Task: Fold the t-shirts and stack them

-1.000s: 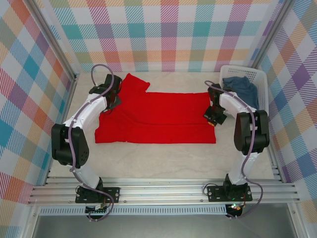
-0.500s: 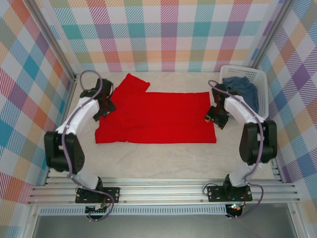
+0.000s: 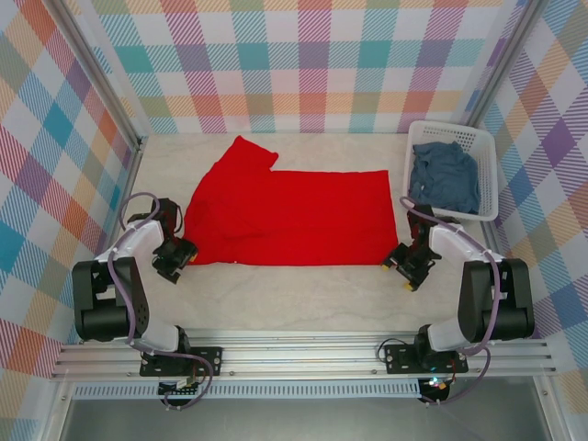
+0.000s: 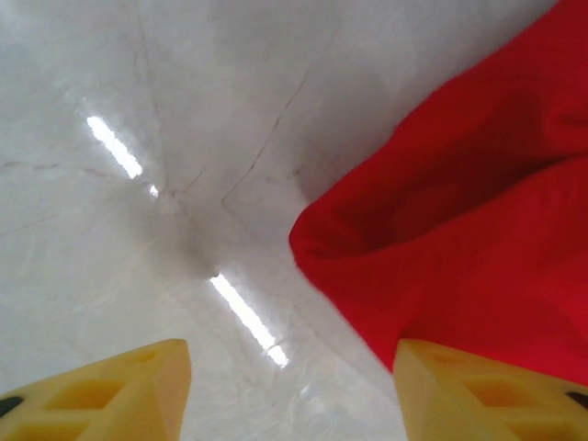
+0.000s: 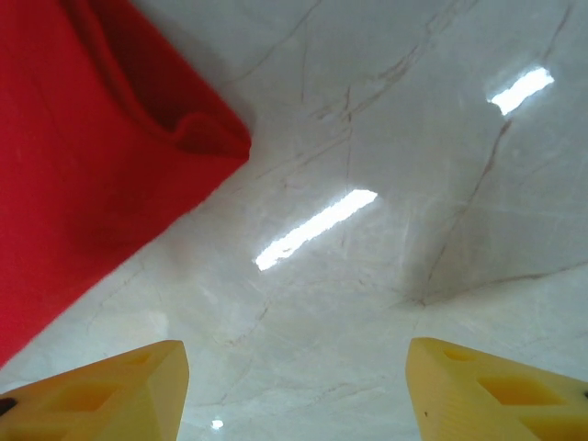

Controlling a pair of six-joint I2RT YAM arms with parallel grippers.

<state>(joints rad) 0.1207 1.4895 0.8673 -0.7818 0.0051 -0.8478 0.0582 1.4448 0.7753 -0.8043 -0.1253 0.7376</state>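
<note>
A bright red t-shirt (image 3: 289, 216) lies spread flat on the pale table, one sleeve sticking out at its far left. A faded blue-grey t-shirt (image 3: 445, 174) is bunched in the white basket (image 3: 487, 152). My left gripper (image 3: 172, 261) hangs open just off the red shirt's near-left corner (image 4: 312, 241), nothing between its yellow fingers (image 4: 110, 390). My right gripper (image 3: 405, 265) stands open beside the near-right corner (image 5: 216, 138), with bare table between its fingers (image 5: 496, 390).
The basket stands at the back right against the checked wall. Metal frame rails run along both sides and the near edge. Bare marble-look table (image 3: 294, 299) lies between the red shirt and the arm bases.
Both grippers have let go of the red shirt's side edges, opened, and drawn back toward the near side. The shirt's near hem still lies in the same place, flat.
</note>
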